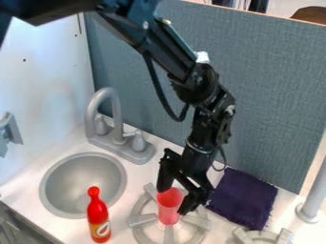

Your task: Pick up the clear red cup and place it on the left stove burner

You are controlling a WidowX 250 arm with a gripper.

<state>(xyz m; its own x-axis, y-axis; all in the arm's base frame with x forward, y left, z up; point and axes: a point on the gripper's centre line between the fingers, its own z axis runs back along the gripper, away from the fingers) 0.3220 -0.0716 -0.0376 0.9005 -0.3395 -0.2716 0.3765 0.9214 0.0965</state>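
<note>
My black gripper [174, 201] hangs over the near stove burner [142, 219], its fingers spread open on either side of a clear red cup [168, 212]. The cup stands upright on the burner, its upper part between the fingertips. One finger is at the cup's left rim, the other at its right side; whether either touches it, I cannot tell.
A red bottle [98, 216] stands left of the burner, by the round sink [52, 189]. Behind the sink is a grey faucet [113, 138]. A dark purple cloth [242, 198] lies right of the gripper, near a second burner [262, 235] and a grey post [314, 200].
</note>
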